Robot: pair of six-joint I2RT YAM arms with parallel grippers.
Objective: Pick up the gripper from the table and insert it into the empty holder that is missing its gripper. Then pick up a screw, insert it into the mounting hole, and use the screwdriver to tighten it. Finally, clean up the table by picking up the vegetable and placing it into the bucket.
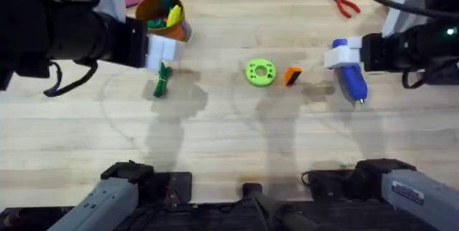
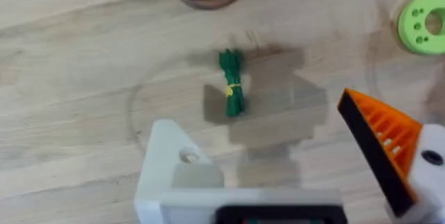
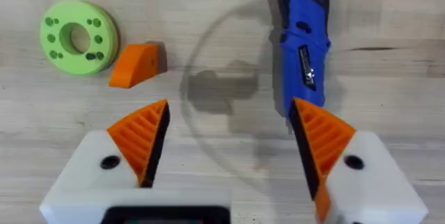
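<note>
My left tool (image 2: 278,161) is wide open, one holder (image 2: 170,165) bare, above the vegetable (image 2: 232,90) near the table's far-left bucket (image 1: 162,16). My right tool (image 3: 229,147), open and empty, hovers by the screwdriver (image 3: 304,43); the loose gripper (image 3: 135,64) lies mid-table.

Overhead looks down, forward; wrist views close above table (image 1: 229,145), sharing green ring (image 1: 259,72).

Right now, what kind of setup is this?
Likely a robotics lab workbench for assembly practice: a wooden table with a blue screwdriver, red pliers and a loose orange gripper tip, plus toy props such as the green vegetable beside the bucket.
</note>
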